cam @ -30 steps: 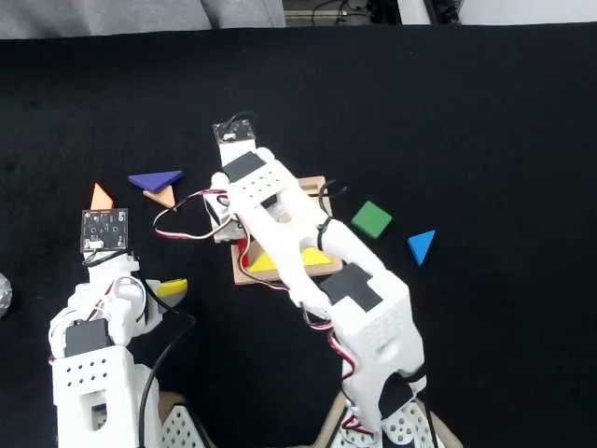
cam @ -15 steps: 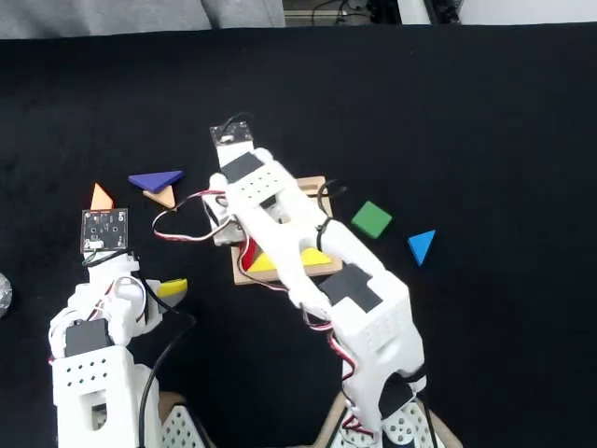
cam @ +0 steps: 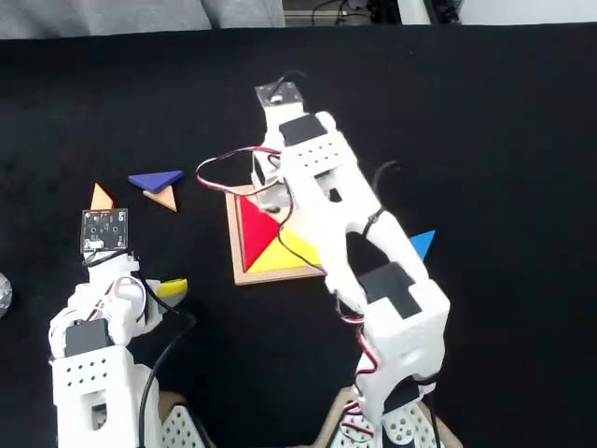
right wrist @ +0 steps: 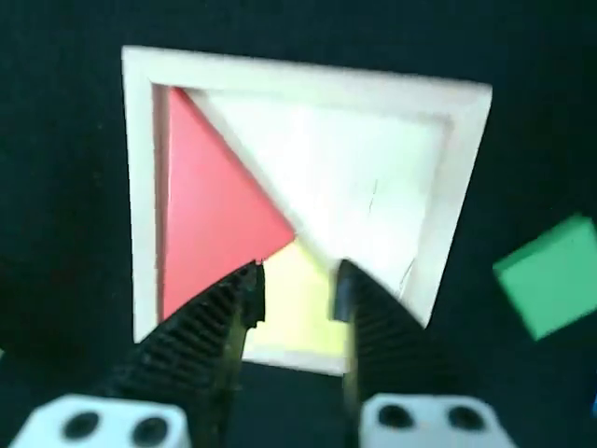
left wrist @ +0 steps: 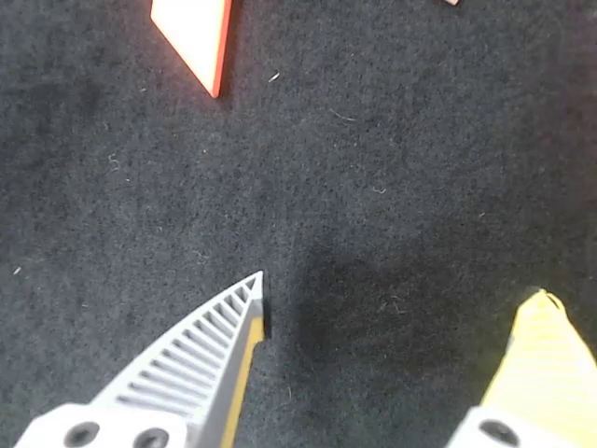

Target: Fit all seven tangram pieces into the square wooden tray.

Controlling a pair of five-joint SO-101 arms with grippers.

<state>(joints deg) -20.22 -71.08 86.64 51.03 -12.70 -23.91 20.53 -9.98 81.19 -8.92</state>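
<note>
The square wooden tray [cam: 241, 273] lies mid-table holding a red triangle [cam: 252, 227] and a yellow triangle [cam: 291, 248]. My right gripper [right wrist: 295, 282] hangs over the tray [right wrist: 140, 187] where the red triangle [right wrist: 210, 215] and yellow triangle [right wrist: 297, 308] meet; it is narrowly open and empty. A green square [right wrist: 550, 275] lies beside the tray. A light blue triangle [cam: 423, 244] lies to the right. At far left lie an orange triangle [cam: 101, 197], a dark blue triangle [cam: 156, 178] and a tan triangle [cam: 163, 197]. My left gripper [left wrist: 396, 299] is open over bare cloth near an orange piece [left wrist: 196, 37].
Black cloth covers the whole table. The right arm [cam: 326, 187] stretches over the tray's right side. The left arm [cam: 98, 317] sits at the near left. Part of a grey object [cam: 4, 294] shows at the left edge.
The right arm has swung right and farther back, uncovering the red and yellow triangles in the tray and covering the green square. The left arm has stayed still.
</note>
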